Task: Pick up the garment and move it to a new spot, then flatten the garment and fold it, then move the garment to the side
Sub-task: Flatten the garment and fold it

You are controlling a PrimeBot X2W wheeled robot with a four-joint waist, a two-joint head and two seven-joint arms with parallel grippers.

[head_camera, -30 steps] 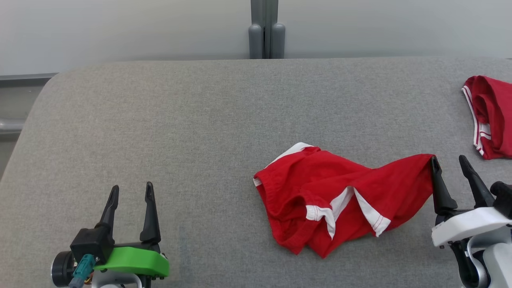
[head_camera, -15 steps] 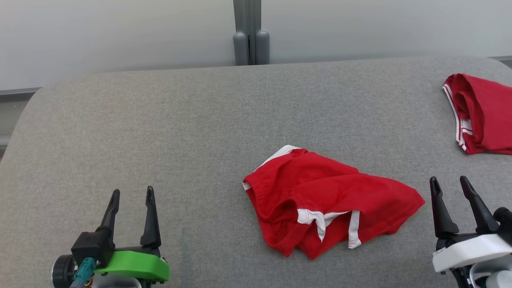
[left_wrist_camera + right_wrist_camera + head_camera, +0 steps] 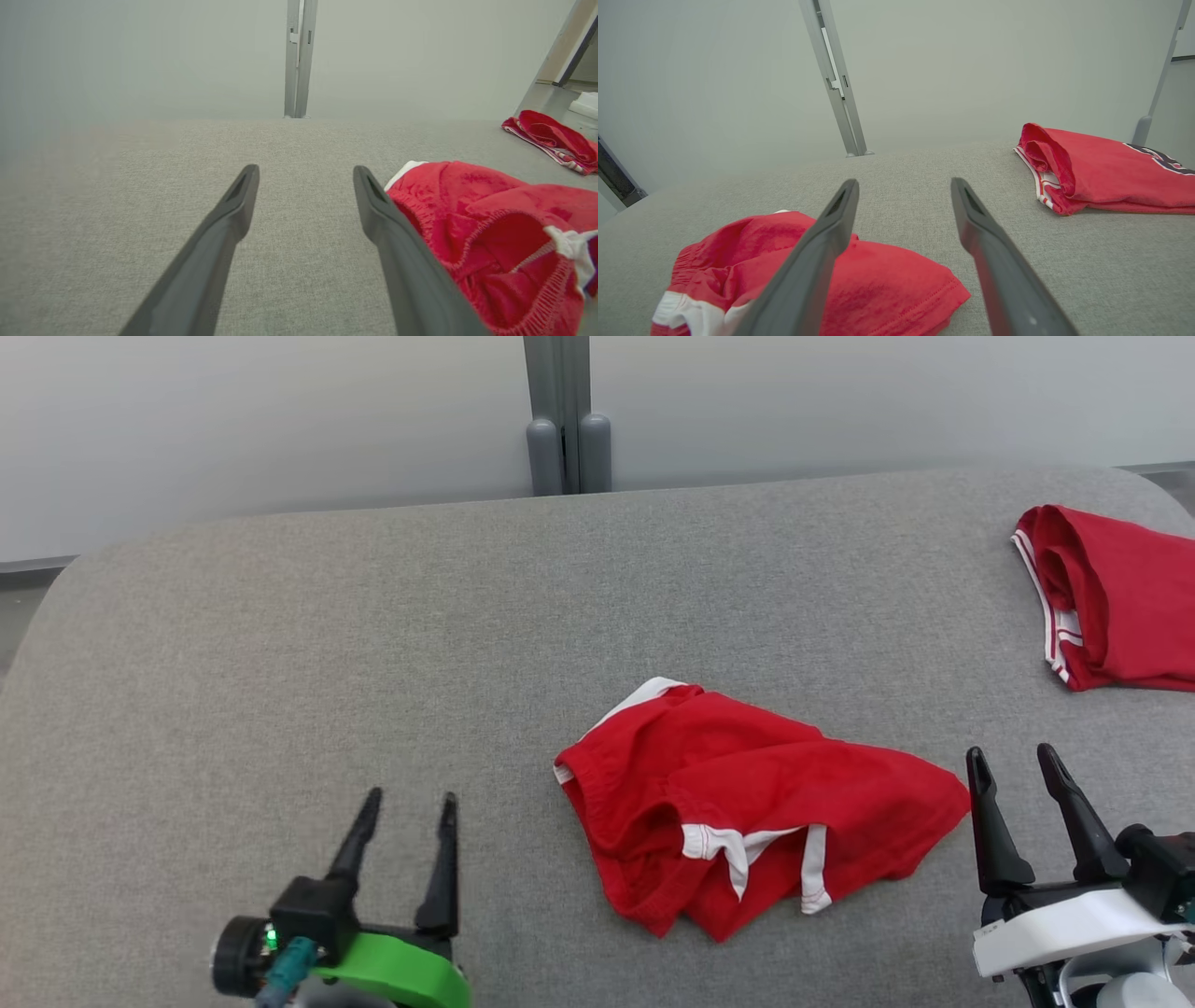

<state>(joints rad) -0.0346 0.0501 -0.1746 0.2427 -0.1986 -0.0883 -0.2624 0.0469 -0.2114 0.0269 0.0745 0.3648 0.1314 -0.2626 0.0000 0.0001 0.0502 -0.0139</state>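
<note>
Head view: a grey fabric surface [image 3: 327, 616] with rounded far corners, and a pale wall [image 3: 233, 420] behind it.
Garment: the garment [image 3: 747, 803] is red with white trim [image 3: 747, 845]. It lies crumpled and loose on the surface, at about 5 o'clock from the picture's centre.
Left gripper: the left gripper [image 3: 411, 796] sits at 7 o'clock on a green base. Its two dark fingers are spread wide with nothing between them. It is at 9 o'clock of the garment and apart from it.
Right gripper: the right gripper [image 3: 1010, 752] sits at 4 o'clock on a white base. Its fingers are spread wide and it holds nothing. It is just beside the garment's corner, at 3 o'clock of it. It does not touch the cloth.
Second item: a folded red garment [image 3: 1111, 597] lies at 2 o'clock by the surface's right edge, well apart from the crumpled one. White striped trim runs along its near-left edge.
Writing: in the right wrist view a dark print [image 3: 1162, 161] shows on the folded red garment. The picture's edge cuts it off and it cannot be read.
Background: a grey post [image 3: 560, 420] stands at 12 o'clock against the wall.
Left wrist view: the garment's gathered elastic edge lies at 4 o'clock, just beside one finger.
</note>
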